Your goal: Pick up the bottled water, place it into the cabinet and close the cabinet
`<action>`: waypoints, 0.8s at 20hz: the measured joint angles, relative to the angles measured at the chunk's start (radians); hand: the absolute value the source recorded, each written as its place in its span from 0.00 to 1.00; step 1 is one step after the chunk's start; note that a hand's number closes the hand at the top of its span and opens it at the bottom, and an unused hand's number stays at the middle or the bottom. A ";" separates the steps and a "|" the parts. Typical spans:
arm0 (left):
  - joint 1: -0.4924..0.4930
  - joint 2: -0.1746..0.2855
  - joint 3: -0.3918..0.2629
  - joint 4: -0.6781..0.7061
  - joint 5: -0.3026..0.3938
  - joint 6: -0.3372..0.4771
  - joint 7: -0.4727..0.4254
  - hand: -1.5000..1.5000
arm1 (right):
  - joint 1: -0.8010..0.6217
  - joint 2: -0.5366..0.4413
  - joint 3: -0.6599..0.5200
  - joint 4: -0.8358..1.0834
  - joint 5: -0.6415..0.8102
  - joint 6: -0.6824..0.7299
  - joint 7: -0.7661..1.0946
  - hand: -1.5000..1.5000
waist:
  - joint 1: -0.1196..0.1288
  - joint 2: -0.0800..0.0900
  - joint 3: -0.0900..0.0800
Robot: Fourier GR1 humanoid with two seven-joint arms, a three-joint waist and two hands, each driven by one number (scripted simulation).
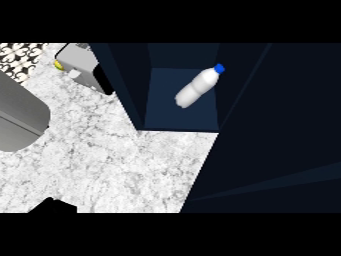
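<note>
Marble counter [129, 165] fills the lower left, where a black sliver at the bottom edge is probably my left hand [52, 206]; open or closed, I cannot tell. Well up-right of it, the bottled water [196, 89] lies inside the open cabinet [180, 117], blue cap [219, 68] pointing upper right.

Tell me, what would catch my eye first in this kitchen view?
The white bottled water with its blue cap stands out most: it lies tilted inside the open dark blue cabinet, at the upper middle. At the left edge a big grey object looms over the speckled marble counter. A small grey appliance sits at the top, just left of the cabinet.
</note>
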 measured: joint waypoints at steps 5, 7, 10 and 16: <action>0.122 0.058 0.061 -0.066 0.046 -0.062 -0.046 1.00 | -0.167 0.180 0.013 0.046 0.049 -0.029 0.121 1.00 | 0.000 0.002 0.000; 0.160 0.078 0.093 -0.090 0.068 -0.088 -0.059 1.00 | -0.244 0.259 -0.017 0.095 0.053 -0.031 0.168 1.00 | -0.001 0.003 0.000; 0.235 0.111 0.140 -0.108 0.104 -0.144 -0.088 1.00 | -0.353 0.358 -0.081 0.183 0.049 -0.039 0.227 1.00 | 0.002 0.005 0.001; 0.328 0.136 0.212 -0.101 0.149 -0.246 -0.141 1.00 | -0.527 0.432 -0.234 0.393 -0.034 -0.028 0.215 1.00 | 0.003 0.009 0.002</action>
